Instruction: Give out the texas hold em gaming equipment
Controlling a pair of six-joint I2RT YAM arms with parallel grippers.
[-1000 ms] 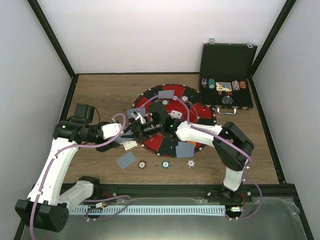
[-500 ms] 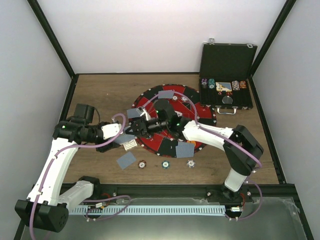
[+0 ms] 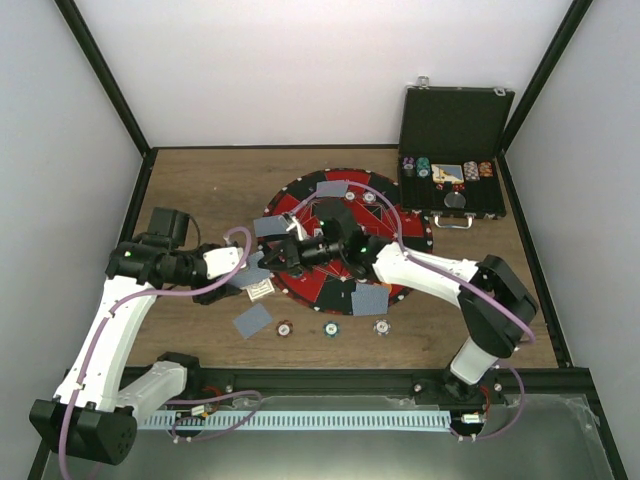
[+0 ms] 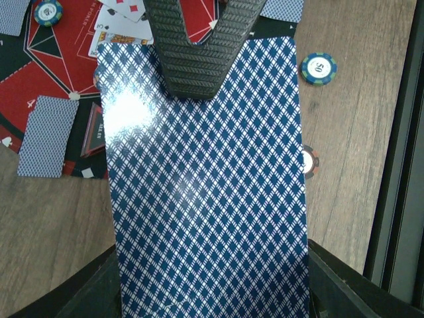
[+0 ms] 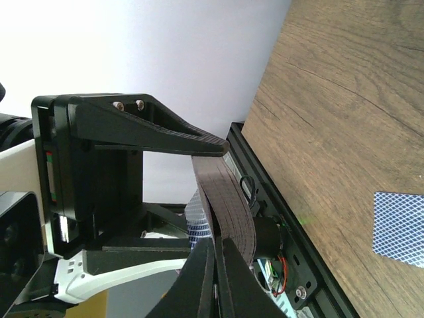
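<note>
My left gripper point(image 3: 250, 270) point(image 4: 209, 291) is shut on the sides of a deck of blue-checked playing cards point(image 4: 205, 199), held just off the left rim of the round mat point(image 3: 402, 222). My right gripper point(image 3: 276, 254) point(image 5: 215, 246) has reached across and is shut on the far end of the deck's top card. The ribbed right fingers point(image 4: 195, 63) press on that end, and the deck's edge point(image 5: 228, 199) bows. Dealt cards lie face down on the mat point(image 3: 332, 188) point(image 3: 368, 298) and on the wood point(image 3: 252, 321). Three poker chips point(image 3: 330, 328) sit in a row near the front.
A black hinged case point(image 3: 457, 120) stands open at the back right, with chips point(image 3: 445, 170) in its tray. Face-up cards point(image 4: 122, 26) and a small box point(image 3: 258, 290) lie beside the deck. A black frame rail point(image 3: 330, 378) borders the front edge.
My right arm has drawn slightly back to the right, its hand still at the deck. Its fingers have gone from open to shut on the top card. The left arm has stayed still.
</note>
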